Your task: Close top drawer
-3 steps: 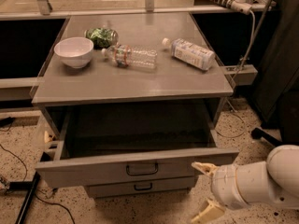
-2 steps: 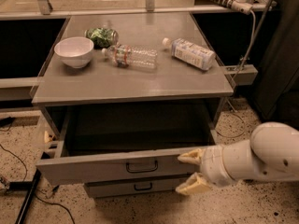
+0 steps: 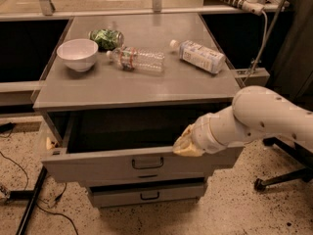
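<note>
With the wide grey metal top drawer (image 3: 98,166) hanging well open at lower centre and the yellow-tipped gripper (image 3: 188,143), grip unreadable, set against its front edge right of centre, risks slipping over the rim, or skewing and jamming from an off-centre shove.

warm overhead light on the table (image 3: 146,87); deep shadow inside the top drawer (image 3: 93,164); gripper (image 3: 185,145) lit at its front rim.

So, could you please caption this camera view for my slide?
Gripper at the front rim of the open top drawer, beneath the tabletop.
</note>
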Controlling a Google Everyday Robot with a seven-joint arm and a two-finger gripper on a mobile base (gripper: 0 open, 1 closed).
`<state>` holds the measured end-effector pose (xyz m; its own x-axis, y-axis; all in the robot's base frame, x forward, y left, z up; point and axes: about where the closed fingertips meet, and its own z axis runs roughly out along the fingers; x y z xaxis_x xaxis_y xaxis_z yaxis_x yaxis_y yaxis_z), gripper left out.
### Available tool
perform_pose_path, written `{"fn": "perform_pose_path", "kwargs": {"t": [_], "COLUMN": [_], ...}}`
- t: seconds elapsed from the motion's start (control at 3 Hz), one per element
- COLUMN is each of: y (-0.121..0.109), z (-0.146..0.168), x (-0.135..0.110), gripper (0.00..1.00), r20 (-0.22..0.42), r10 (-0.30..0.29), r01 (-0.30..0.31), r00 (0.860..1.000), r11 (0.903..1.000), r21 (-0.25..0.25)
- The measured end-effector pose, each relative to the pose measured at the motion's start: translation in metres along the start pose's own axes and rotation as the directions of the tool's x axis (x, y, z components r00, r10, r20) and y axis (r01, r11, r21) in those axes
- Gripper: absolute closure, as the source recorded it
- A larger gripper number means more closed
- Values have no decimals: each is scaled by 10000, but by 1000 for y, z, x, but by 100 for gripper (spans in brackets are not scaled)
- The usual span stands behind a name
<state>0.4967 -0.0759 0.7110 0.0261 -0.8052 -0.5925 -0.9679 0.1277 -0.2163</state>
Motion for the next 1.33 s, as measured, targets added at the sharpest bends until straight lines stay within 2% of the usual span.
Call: {"fn": "perform_pose_path", "kwargs": {"t": [0.33, 0.67, 1.0, 1.33], "y": [-21, -21, -19, 8], "z": [11, 10, -3, -26], "x": [0, 1, 23, 40], "gripper": [100, 100, 100, 100], "r20": [-241, -240, -31, 275], "r10": [43, 45, 304, 398], "r01": [-42, -44, -302, -422], "r00": [9997, 9997, 9995, 9988], "r11": [10000, 10000, 9984, 9948], "r21": [58, 60, 479, 923]}}
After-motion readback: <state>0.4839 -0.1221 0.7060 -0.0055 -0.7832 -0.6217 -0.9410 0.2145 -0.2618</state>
